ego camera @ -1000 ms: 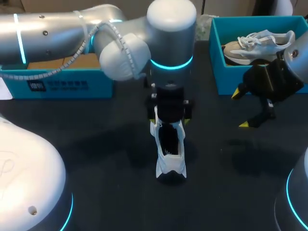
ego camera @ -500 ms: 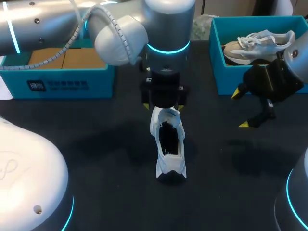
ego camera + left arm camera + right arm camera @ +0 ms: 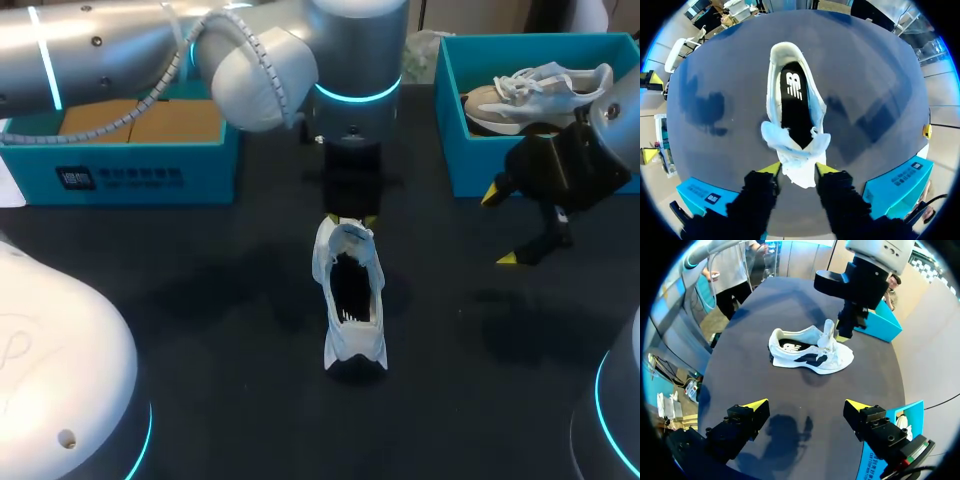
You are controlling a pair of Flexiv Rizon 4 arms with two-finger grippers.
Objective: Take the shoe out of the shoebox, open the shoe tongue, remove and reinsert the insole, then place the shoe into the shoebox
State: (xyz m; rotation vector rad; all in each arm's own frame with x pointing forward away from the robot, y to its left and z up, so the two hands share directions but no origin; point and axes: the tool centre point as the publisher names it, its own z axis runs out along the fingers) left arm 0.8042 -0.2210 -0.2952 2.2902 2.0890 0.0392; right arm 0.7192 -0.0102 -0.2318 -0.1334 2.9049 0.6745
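A white shoe (image 3: 352,300) lies on the dark table, heel toward me, its black insole (image 3: 794,107) showing in the opening. The tongue (image 3: 345,240) stands up at the toe end. My left gripper (image 3: 798,169) hangs over that end, and both yellow fingertips (image 3: 771,169) are apart beside the white tongue. From the right wrist view the left gripper (image 3: 842,332) sits right beside the raised tongue (image 3: 829,330). My right gripper (image 3: 500,226) stands open in front of the teal shoebox (image 3: 450,120), well right of the shoe, with nothing between its fingers.
The shoebox at the back right holds a second pale shoe (image 3: 540,90). Another teal box (image 3: 130,175) with brown cardboard inside stands at the back left, under my left arm.
My left gripper has shifted a little over the shoe's toe end, and its fingers have narrowed. The right arm has kept still.
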